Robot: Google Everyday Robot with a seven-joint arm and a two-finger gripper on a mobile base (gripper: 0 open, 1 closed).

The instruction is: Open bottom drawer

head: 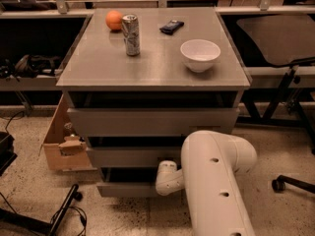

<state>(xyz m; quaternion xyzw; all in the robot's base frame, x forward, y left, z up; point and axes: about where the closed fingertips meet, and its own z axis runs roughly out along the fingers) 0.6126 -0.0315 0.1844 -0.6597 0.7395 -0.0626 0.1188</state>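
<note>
White gripper (165, 180) at grey bottom drawer (125, 189) — orange ball (114, 19), white bowl (200, 54) (silvery patterned can (131, 35))

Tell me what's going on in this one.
A robot's white arm reaches down in front of a grey cabinet. Its gripper sits low at the bottom drawer, against the right part of its front. A dark gap shows above that front, so the drawer looks slightly out, not fully open. On the cabinet top sit a can, an orange, a white bowl and a small dark object.
</note>
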